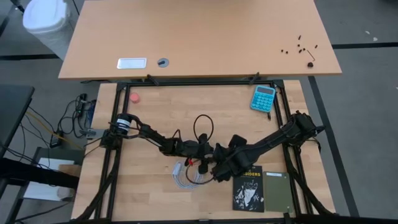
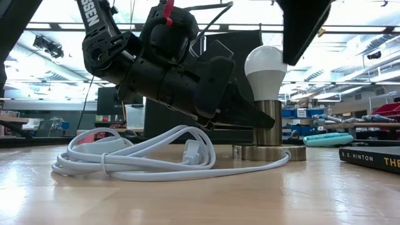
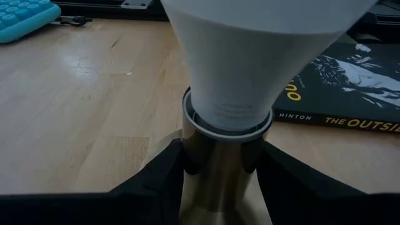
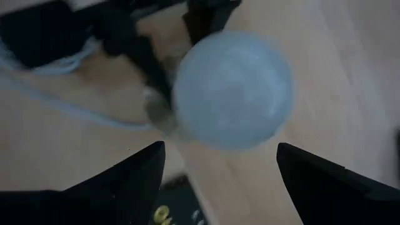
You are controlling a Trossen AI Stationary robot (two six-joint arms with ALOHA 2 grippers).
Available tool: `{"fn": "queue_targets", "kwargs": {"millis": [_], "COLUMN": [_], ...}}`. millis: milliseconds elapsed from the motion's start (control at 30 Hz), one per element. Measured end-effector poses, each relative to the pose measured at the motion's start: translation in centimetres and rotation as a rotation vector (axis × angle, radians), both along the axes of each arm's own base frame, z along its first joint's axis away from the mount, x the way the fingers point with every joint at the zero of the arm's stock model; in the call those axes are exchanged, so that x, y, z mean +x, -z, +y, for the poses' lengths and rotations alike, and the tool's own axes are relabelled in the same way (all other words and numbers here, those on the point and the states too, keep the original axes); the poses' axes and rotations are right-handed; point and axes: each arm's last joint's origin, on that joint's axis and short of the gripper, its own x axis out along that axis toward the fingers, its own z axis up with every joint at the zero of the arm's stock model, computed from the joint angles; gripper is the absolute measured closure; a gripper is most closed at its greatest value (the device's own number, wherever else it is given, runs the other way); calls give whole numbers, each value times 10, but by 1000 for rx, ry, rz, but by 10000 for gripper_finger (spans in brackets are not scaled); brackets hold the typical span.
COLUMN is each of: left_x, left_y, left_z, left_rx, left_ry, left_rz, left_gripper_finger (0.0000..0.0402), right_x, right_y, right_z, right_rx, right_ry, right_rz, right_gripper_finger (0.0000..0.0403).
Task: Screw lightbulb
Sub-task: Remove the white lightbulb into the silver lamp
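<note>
The left gripper (image 3: 220, 165) is clamping the socket (image 3: 220, 181) under the lightbulb (image 3: 250, 56), while the right gripper (image 4: 219, 165) is hovering open above it.

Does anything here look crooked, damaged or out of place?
Nothing stands out. The lightbulb stands upright in the metal socket, which the left tool clamps on both sides. The right tool is open above the bulb. The white cable lies loosely coiled beside the base.

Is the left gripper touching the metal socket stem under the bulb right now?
Touching. The left wrist view shows the left gripper fingers pressed against both sides of the socket stem.
</note>
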Motion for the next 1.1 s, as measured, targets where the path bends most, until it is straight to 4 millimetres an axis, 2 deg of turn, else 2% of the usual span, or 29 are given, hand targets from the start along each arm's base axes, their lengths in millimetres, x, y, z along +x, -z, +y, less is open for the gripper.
{"fn": "queue_targets", "kwargs": {"millis": [167, 333, 633, 800, 1100], "left_x": [0, 0, 0, 0, 0], "left_y": [0, 0, 0, 0, 0], "left_z": [0, 0, 0, 0, 0], "left_rx": [0, -2, -2, -1, -1], "left_ry": [1, 0, 0, 1, 1], "left_rz": [1, 0, 0, 1, 1], "left_gripper_finger": [224, 224, 224, 223, 223], "right_x": [12, 16, 30, 32, 34], "right_y": [11, 25, 31, 31, 31], "right_z": [-13, -31, -50, -55, -62], "right_rx": [10, 22, 80, 107, 178], "right_ry": [-17, -8, -105, -201, -310], "right_rz": [-43, 1, -22, 18, 61], "right_gripper_finger": [86, 86, 89, 102, 153]}}
